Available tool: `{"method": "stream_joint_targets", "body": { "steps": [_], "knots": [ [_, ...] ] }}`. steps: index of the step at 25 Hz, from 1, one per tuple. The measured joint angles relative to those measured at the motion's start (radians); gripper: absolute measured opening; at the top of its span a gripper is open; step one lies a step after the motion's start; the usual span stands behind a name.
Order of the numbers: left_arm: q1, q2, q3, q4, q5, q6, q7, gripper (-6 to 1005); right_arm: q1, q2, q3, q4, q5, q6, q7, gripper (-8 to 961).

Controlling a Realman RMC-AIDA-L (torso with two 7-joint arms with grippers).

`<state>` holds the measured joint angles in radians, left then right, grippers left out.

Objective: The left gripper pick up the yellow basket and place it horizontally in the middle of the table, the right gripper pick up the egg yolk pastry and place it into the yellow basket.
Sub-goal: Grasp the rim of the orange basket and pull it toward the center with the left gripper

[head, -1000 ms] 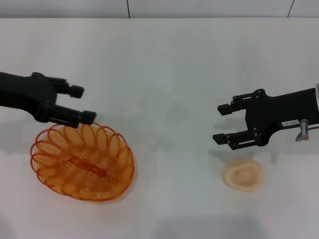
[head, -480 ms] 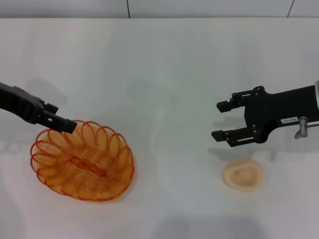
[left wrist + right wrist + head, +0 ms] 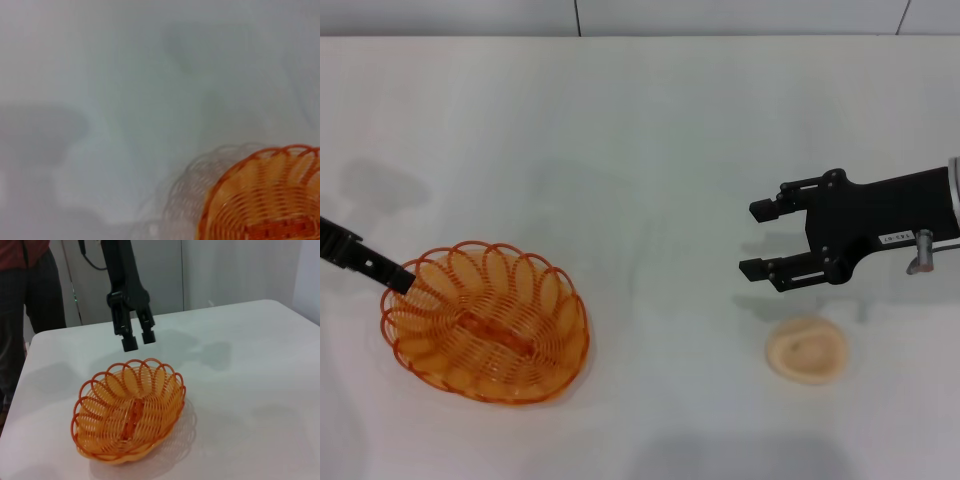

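Observation:
The yellow basket [image 3: 485,320] lies on the white table [image 3: 640,150] at the front left; it also shows in the left wrist view [image 3: 265,200] and the right wrist view [image 3: 130,412]. My left gripper [image 3: 392,276] points down just above the basket's left rim; in the right wrist view [image 3: 138,340] its fingers stand a little apart, empty, clear of the wire. The egg yolk pastry [image 3: 807,350] lies at the front right. My right gripper [image 3: 757,239] is open and empty, just behind and to the left of the pastry, apart from it.
A person [image 3: 27,295] in a red top and dark trousers stands beyond the table's far corner in the right wrist view. The table's back edge [image 3: 640,37] meets a tiled wall.
My left gripper has drawn back to the left and turned to point down over the basket's left rim. My right gripper has shifted slightly back. Basket and pastry have not moved.

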<state>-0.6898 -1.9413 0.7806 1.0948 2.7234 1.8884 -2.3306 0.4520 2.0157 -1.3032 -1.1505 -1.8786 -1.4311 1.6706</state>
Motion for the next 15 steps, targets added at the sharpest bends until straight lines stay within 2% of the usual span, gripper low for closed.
{"method": "stream_joint_targets", "body": {
  "steps": [8,15],
  "knots": [
    [-0.031,-0.011,0.022,-0.066,0.097,-0.024,-0.048,838,0.008,0.000,-0.005,-0.002,0.008,0.002,0.004,703],
    [-0.042,-0.018,0.023,-0.123,0.109,-0.081,-0.070,834,0.011,0.000,-0.005,-0.003,0.011,-0.001,0.004,703]
  ]
}}
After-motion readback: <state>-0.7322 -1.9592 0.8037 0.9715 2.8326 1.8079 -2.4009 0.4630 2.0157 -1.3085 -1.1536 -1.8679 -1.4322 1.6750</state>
